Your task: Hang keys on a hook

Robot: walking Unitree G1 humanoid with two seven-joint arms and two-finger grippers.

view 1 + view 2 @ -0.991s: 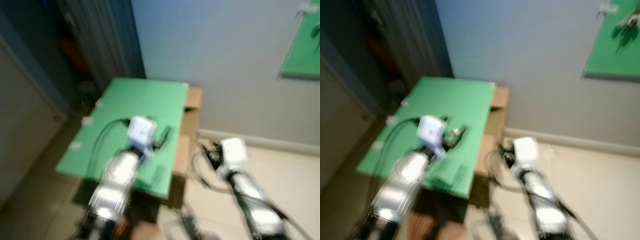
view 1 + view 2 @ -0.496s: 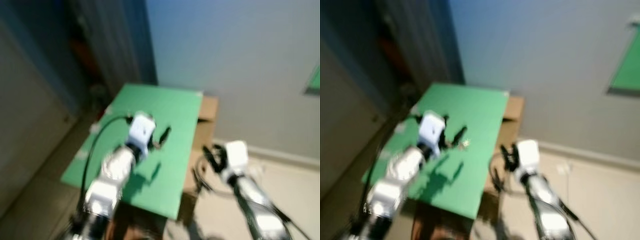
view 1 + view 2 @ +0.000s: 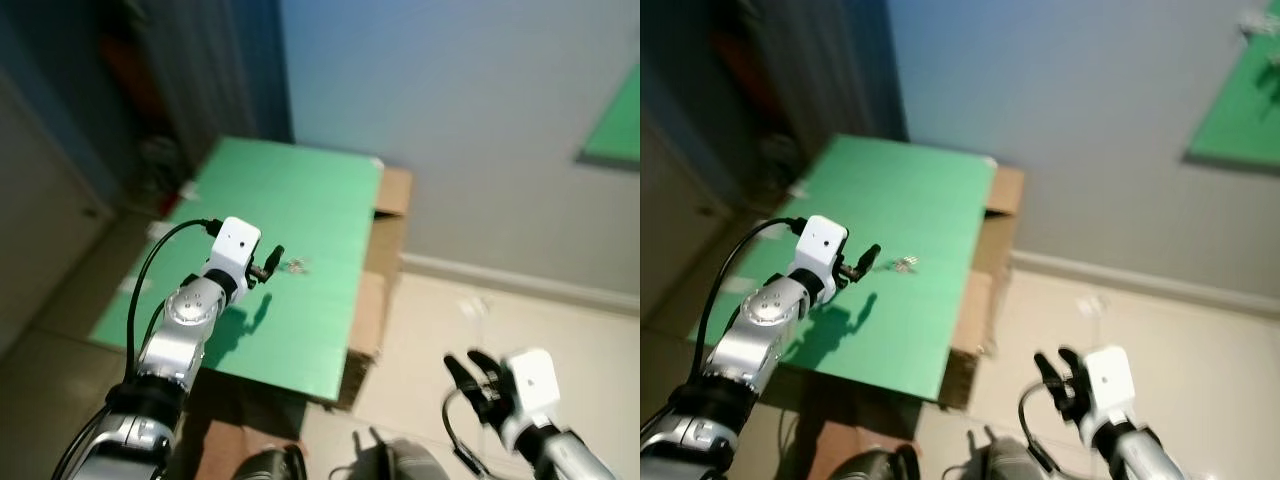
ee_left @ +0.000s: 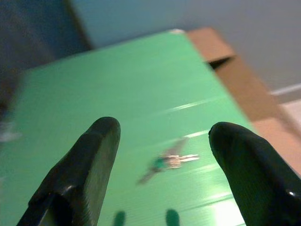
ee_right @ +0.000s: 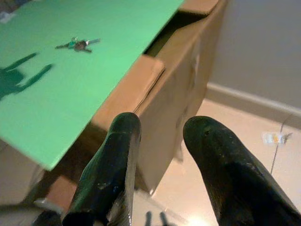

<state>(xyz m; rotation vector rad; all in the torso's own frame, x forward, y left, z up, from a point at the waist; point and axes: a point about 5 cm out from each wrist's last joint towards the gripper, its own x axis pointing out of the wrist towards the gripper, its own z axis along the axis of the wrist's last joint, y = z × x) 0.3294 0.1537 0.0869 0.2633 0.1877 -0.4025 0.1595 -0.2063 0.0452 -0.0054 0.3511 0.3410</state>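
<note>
A small bunch of keys (image 3: 297, 266) with a green tag lies flat on a green board (image 3: 300, 200) set over a cardboard box. My left gripper (image 3: 272, 258) hovers well above the board, open, a short way left of the keys. In the left wrist view the keys (image 4: 171, 160) sit ahead between the two black fingers (image 4: 94, 155), untouched. High over the floor to the right of the box, my right gripper (image 3: 470, 372) is open and holds nothing. Its wrist view shows the keys (image 5: 77, 44) far off on the board.
The cardboard box (image 3: 385, 235) juts out past the board's right edge. A second green panel (image 3: 1235, 110) hangs on the grey wall at the upper right. Dark curtains and a door stand to the left. Pale floor (image 3: 520, 310) lies to the right.
The camera has barely shifted and the blur has cleared. My right arm has dropped a little and moved back, away from the box. My left gripper stays over the board close to the keys.
</note>
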